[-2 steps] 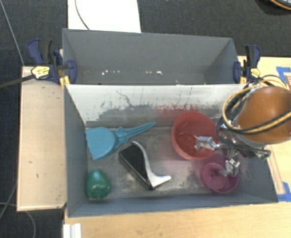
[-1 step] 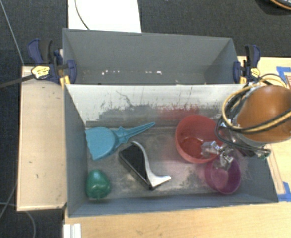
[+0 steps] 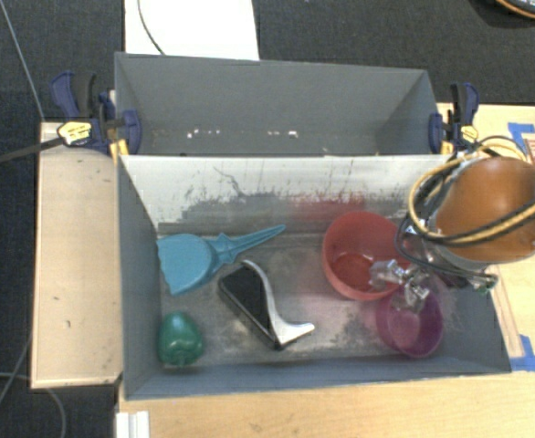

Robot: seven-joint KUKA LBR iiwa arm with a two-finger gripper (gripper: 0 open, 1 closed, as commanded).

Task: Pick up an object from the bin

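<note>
Looking down into the grey metal bin [image 3: 140, 245], the arm comes in from the right side. Its round orange cover [image 3: 487, 203] with looped cables [image 3: 432, 185] sits above the bin's right end, and the arm leans down and to the left from there.

The fingers [image 3: 415, 290] are low in the bin, right where the red cup [image 3: 354, 245] and the purple cup [image 3: 414, 331] meet. I cannot tell if they are open or closed, and I cannot see anything between them. The two cups stand side by side at the right end of the bin, the red one farther back, the purple one nearer the front wall.

I think the arm is at the reaching step and nothing is picked up yet. Next it needs to get a cup's rim between the fingers, squeeze, then lift straight up.

Well apart on the left lie a blue toy shovel, a black and white brush [image 3: 254, 299] and a green toy pepper [image 3: 178, 338].
</note>
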